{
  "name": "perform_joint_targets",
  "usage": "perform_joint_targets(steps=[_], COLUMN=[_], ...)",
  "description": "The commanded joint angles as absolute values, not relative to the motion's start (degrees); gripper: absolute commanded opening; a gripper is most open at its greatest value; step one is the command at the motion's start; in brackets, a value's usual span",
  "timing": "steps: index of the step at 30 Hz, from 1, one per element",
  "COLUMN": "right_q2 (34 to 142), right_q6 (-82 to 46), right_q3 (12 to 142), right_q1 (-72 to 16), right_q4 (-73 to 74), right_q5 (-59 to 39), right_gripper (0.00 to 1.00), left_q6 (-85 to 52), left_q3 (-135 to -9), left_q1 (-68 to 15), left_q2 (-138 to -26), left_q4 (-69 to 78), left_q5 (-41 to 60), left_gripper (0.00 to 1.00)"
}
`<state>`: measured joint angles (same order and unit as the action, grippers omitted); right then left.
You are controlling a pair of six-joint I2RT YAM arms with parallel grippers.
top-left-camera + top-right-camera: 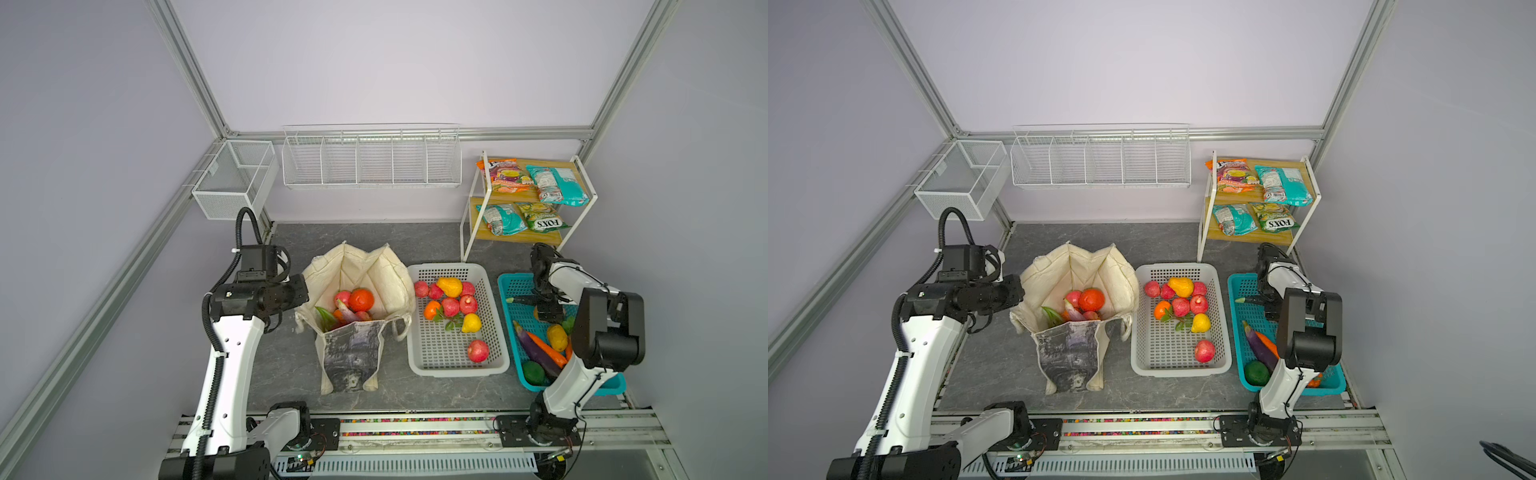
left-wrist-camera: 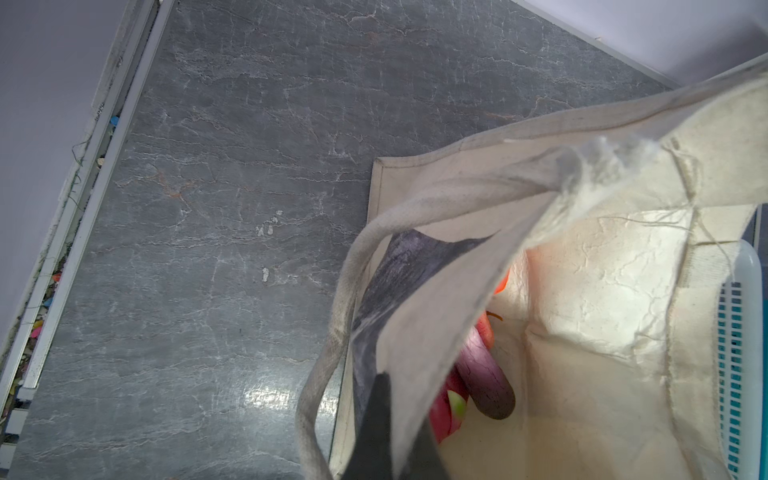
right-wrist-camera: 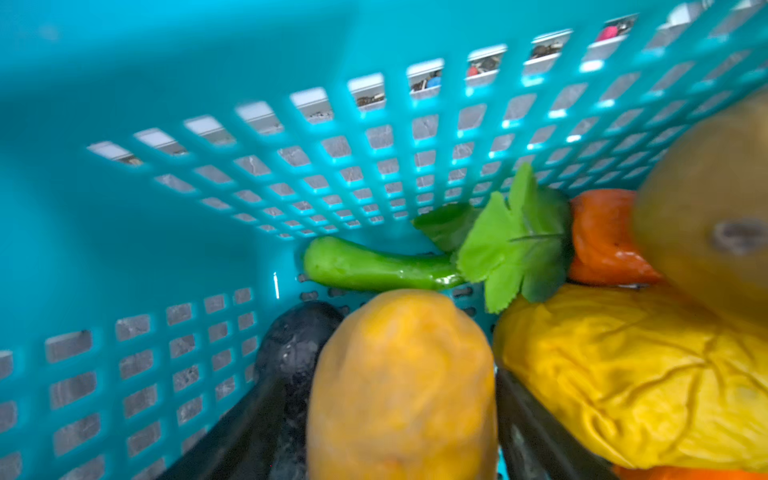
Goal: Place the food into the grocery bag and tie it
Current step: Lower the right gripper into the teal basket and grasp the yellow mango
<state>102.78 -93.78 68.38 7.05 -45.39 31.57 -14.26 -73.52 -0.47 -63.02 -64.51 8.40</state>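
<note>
The cream grocery bag [image 1: 386,274] stands open left of centre in both top views, with its printed panel toward the front. Inside it lie a red-orange fruit [image 1: 360,299], a pink dragon fruit and a purple eggplant [image 2: 484,374]. My left gripper [image 2: 405,415] is shut on the bag's left rim [image 2: 457,316] and holds the mouth open. My right gripper [image 3: 399,349] is down inside the teal basket [image 1: 513,286], its fingers closing around a yellow-orange toy vegetable [image 3: 403,382]. More food lies in the white basket [image 1: 457,365].
A green chilli [image 3: 374,268], a leafy carrot and a yellow cabbage [image 3: 623,374] crowd the yellow-orange vegetable. An eggplant, a carrot [image 1: 546,347] and a green fruit lie nearer the front of the teal basket. Snack packets [image 1: 557,185] rest on the back-right shelf. Wire racks hang on the back wall.
</note>
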Motion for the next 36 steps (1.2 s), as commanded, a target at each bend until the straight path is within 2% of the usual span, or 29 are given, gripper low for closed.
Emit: perform_joint_targets(steps=[1, 3, 6, 22, 36], right_q2=[101.38, 101.01, 99.6, 85.26, 68.65], right_q6=[-95.73, -95.98, -95.72, -91.72, -87.54], right_q3=[67.15, 67.06, 67.23, 65.72, 60.83], right_q1=[7.24, 7.24, 7.13, 5.66, -3.57], right_q4=[-47.7, -48.16, -48.62, -50.6, -54.4], right_q5=[30.32, 30.09, 30.12, 30.01, 31.97], right_gripper=[0.65, 0.58, 0.52, 0.5, 0.51], left_q6=[-13.87, -13.89, -13.8, -13.61, -13.62], left_q3=[-75.67, -75.76, -75.86, -76.28, -74.99], left_q1=[-0.26, -0.26, -0.25, -0.26, -0.26], left_q2=[-63.08, -62.97, -63.1, -62.62, -60.71], left_q4=[-64.25, -64.25, -64.25, -63.99, -63.3], left_q5=[8.35, 8.35, 8.35, 8.27, 7.92], left_gripper=[0.0, 0.0, 0.0, 0.0, 0.0])
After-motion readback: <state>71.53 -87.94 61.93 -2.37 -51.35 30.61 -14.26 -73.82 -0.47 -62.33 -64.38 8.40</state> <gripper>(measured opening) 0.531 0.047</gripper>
